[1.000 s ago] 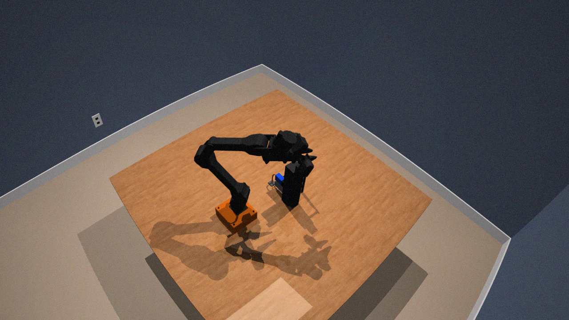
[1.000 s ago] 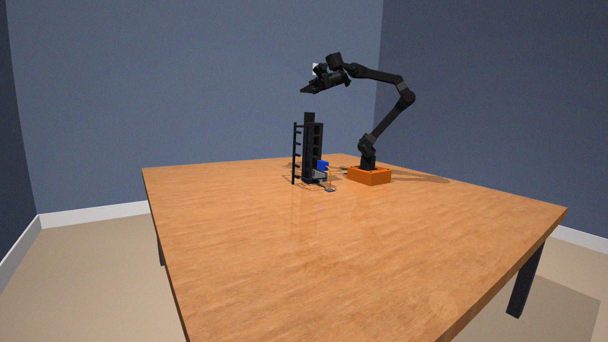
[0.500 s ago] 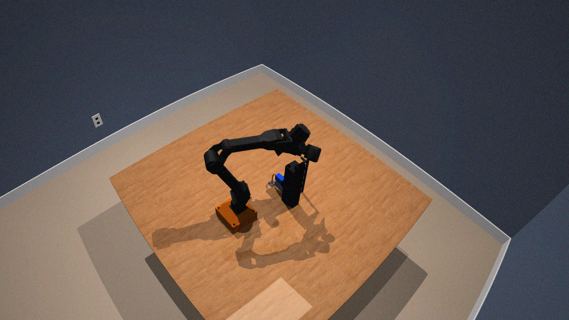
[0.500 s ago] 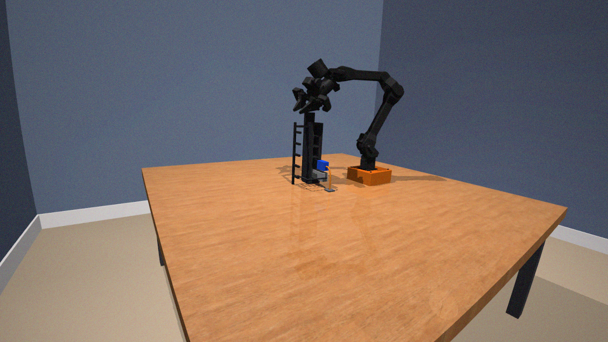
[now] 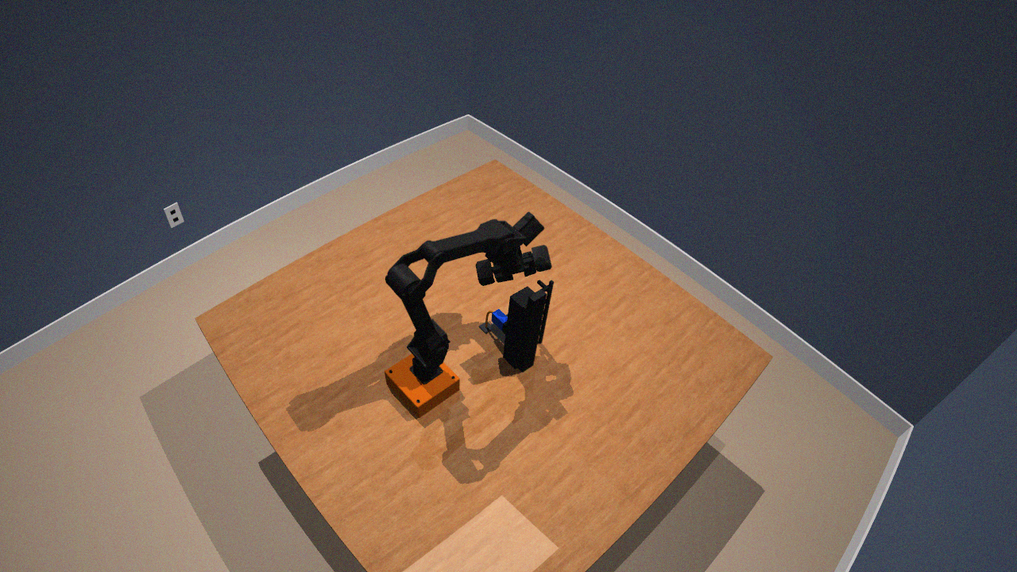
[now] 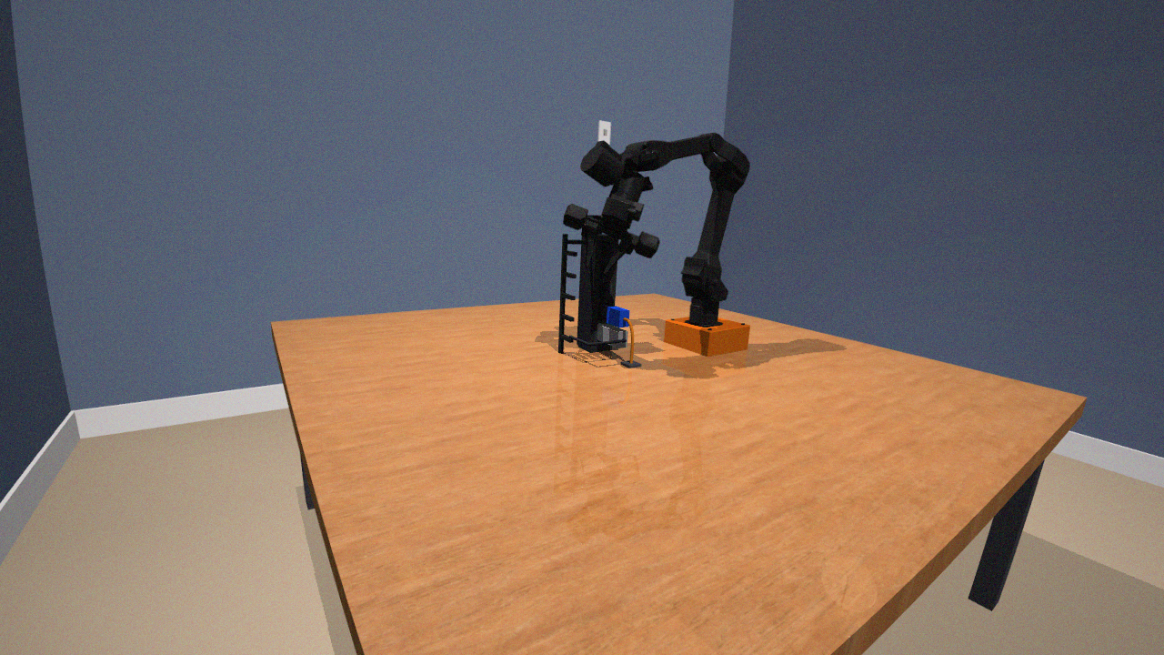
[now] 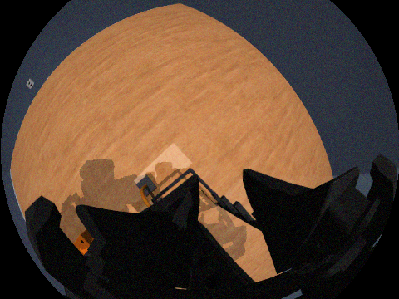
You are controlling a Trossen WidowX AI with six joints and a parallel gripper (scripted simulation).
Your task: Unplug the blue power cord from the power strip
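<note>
The black power strip point(image 5: 522, 330) point(image 6: 587, 293) stands upright on the table. The blue plug point(image 5: 500, 317) point(image 6: 618, 317) sits low at its side, against the strip; I cannot tell how deep it sits. An orange cord point(image 6: 632, 342) point(image 7: 144, 195) curves down from the plug to a small dark base point(image 6: 630, 364) point(image 7: 145, 184). My gripper point(image 7: 220, 178) is partly open and empty, pointing down at the strip's upper end, well above the plug. Its fingers overlap the strip in the exterior view, and contact cannot be told. In the wrist view the fingers hide the plug and most of the strip.
A thin black rack point(image 5: 547, 313) point(image 6: 563, 293) with several short pegs stands beside the strip, opposite the plug. The arm's orange base point(image 5: 421, 388) point(image 6: 706, 335) is on the plug's side of the strip. A wall outlet point(image 5: 173, 214) point(image 6: 604, 131) is far off.
</note>
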